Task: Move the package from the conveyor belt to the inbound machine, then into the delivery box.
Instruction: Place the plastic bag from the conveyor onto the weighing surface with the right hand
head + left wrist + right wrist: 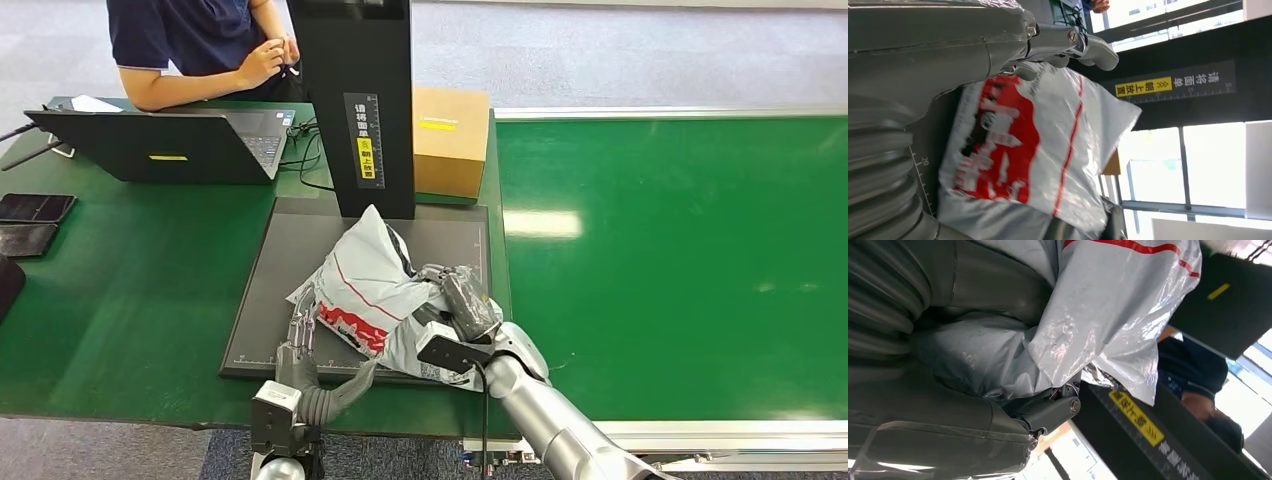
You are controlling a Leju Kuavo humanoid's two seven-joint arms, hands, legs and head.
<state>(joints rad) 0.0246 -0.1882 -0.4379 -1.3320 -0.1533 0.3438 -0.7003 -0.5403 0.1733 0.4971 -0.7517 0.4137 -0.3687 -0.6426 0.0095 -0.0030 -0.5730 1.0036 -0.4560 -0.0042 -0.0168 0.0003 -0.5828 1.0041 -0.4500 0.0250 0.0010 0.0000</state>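
Grey package (375, 285) on scanner plate (270, 300), right hand (462, 300) gripping it, left hand (303, 335) fingers touching it, grasp unclear

On the black upright post (360, 110) in front of me, white characters read 请将面单 and the yellow label (366, 160) below reads 朝上放置, beside a ruler scale. The dark platform (923, 165) by my left wrist shows a ruler mark, 20. The package (365, 285) carries red print I can't read.
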